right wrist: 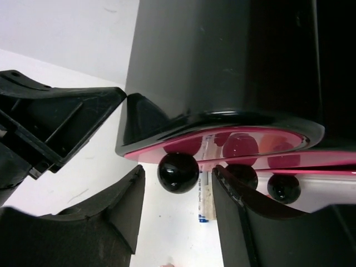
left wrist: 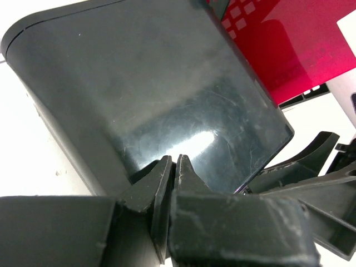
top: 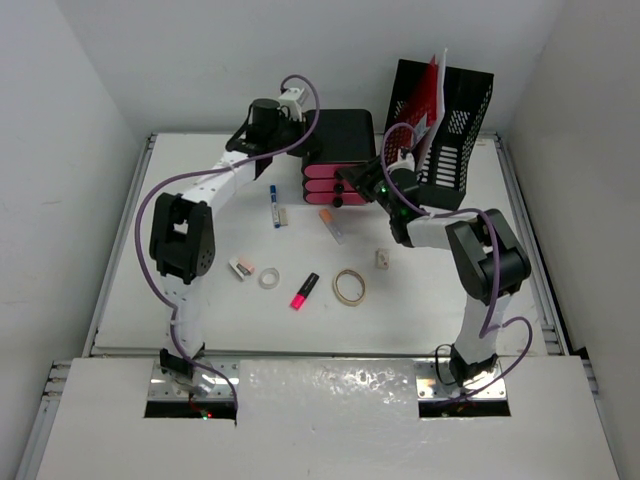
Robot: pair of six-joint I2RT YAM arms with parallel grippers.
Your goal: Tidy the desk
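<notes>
Straddling the top knob (right wrist: 178,171) with open jaws, the right gripper (right wrist: 178,178) is preparing to pull a drawer from the drawer unit (top: 335,150) at the desk's (top: 400,320) twelve o'clock. The closed left gripper (left wrist: 173,167) seems to be bracing its casing. Next, the right jaws need closing squarely on that knob.
</notes>
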